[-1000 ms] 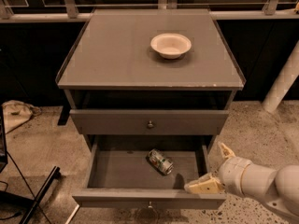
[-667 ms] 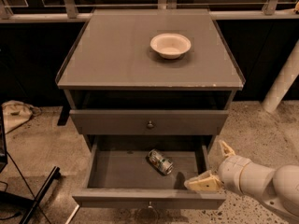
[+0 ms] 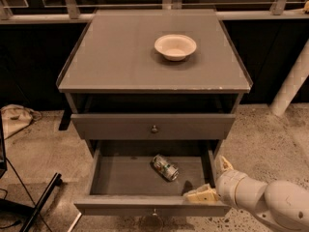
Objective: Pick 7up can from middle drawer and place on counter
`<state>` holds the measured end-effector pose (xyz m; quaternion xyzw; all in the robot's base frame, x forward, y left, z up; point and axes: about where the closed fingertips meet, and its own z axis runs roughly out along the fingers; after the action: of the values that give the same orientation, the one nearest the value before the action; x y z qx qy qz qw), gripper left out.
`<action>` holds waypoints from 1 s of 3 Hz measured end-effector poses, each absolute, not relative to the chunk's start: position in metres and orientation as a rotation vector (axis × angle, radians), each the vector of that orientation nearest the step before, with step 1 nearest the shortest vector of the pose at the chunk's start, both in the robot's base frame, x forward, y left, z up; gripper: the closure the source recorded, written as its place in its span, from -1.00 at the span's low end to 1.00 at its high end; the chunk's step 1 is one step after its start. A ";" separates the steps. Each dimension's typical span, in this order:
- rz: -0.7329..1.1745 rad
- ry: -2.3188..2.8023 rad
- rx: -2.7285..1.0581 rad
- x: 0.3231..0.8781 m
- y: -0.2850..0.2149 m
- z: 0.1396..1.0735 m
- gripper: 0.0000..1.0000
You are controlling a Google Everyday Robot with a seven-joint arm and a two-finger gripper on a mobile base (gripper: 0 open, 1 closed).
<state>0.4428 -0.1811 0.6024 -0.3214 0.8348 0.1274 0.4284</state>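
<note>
The 7up can [image 3: 165,166] lies on its side on the floor of the open middle drawer [image 3: 120,182], near its centre. My gripper [image 3: 211,180] is at the drawer's front right corner, to the right of the can and apart from it. One finger [image 3: 200,195] rests over the drawer's front rim, the other finger [image 3: 225,164] stands outside the right wall; they are spread open and hold nothing. The counter [image 3: 120,57] is the grey cabinet top above.
A white bowl [image 3: 175,46] sits on the counter toward the back right. A shut drawer front with a round knob [image 3: 154,128] is above the open drawer. A white post [image 3: 292,81] stands at right; a dark stand leg [image 3: 41,197] and a cloth bag [image 3: 17,118] lie at left.
My gripper has shifted slightly left over the drawer's front right corner. The can has not moved.
</note>
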 end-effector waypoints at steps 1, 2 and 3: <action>0.348 2.138 -0.709 0.462 -0.180 0.544 -1.00; 0.368 2.168 -0.649 0.479 -0.178 0.502 -1.00; 0.380 2.173 -0.641 0.478 -0.176 0.495 -1.00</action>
<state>0.4780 -0.1762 0.4953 -0.2545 0.8629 0.1509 0.4096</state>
